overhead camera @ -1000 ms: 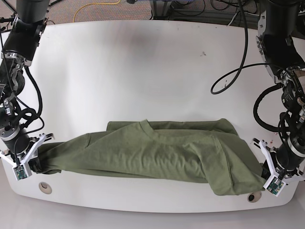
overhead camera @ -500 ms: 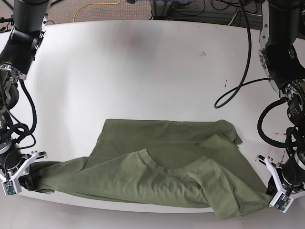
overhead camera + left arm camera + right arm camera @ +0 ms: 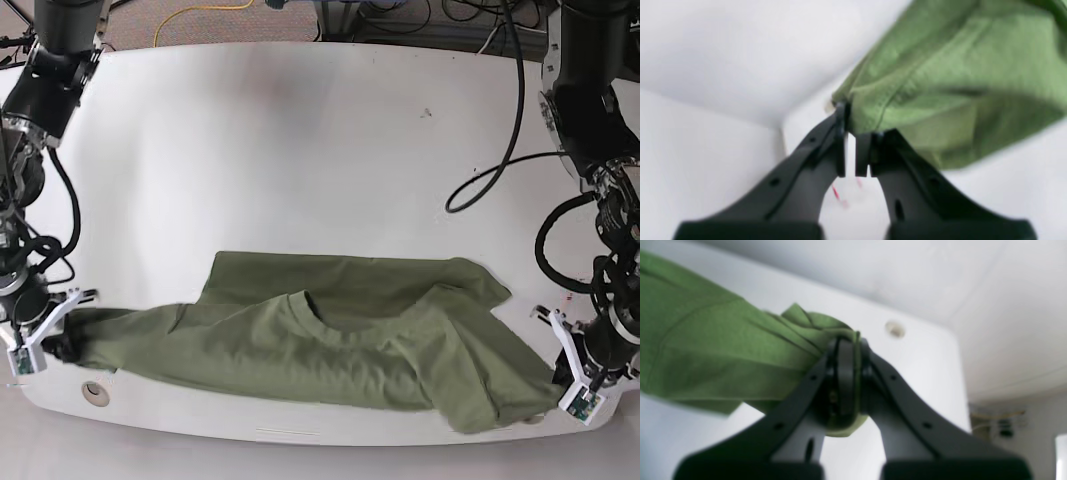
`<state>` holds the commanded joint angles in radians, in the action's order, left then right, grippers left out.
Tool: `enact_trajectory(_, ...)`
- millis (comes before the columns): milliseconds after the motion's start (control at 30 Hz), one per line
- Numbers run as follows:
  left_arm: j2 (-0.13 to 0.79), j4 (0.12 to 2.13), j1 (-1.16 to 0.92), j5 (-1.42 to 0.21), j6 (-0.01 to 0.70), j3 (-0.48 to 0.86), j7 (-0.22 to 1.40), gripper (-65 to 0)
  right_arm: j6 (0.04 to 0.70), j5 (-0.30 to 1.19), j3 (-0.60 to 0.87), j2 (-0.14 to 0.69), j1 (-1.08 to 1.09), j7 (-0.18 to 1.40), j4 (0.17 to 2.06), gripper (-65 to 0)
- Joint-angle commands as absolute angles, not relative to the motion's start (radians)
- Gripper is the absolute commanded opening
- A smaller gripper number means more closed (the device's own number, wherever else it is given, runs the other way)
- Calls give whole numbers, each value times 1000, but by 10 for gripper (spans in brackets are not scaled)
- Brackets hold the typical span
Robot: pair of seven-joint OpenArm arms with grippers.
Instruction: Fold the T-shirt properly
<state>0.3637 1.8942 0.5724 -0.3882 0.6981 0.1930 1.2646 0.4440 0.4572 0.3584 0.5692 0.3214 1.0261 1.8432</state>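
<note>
Shirt (image 3: pixel 320 340) lies half-folded along the table's (image 3: pixel 300 140) near edge; my right pincer (image 3: pixel 846 350) and, seemingly, left pincer (image 3: pixel 849 133) each clench a corner, keeping it taut.

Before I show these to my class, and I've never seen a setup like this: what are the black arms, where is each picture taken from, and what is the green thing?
This is a robot with two arms working at a white table. The wide picture is the base view, looking down on the whole table. The other two come from small cameras on the wrists, so each looks along its own pincer, called a gripper.

The green thing is a T-shirt, lying half folded and stretched along the near edge. The right gripper, on the left of the wide picture, is shut on a bunched end of the cloth. The left gripper, on the right of the wide picture, pinches the opposite end between its fingertips. Loose black cables hang off the arms.
</note>
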Motion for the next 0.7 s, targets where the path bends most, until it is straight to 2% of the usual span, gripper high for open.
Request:
enact_trajectory(167,359,1904,466,-395,698,197,1243,-642,447,458,370,517,180,1041,1944,-646)
enact_trajectory(300,360,1903,435,-396,698,198,1238,-643,447,462,372,506,142,1043,1963,-646)
enact_trajectory(700,357,1893,463,-401,698,188,1234,-644,437,468,370,560,189,1040,1976,-648)
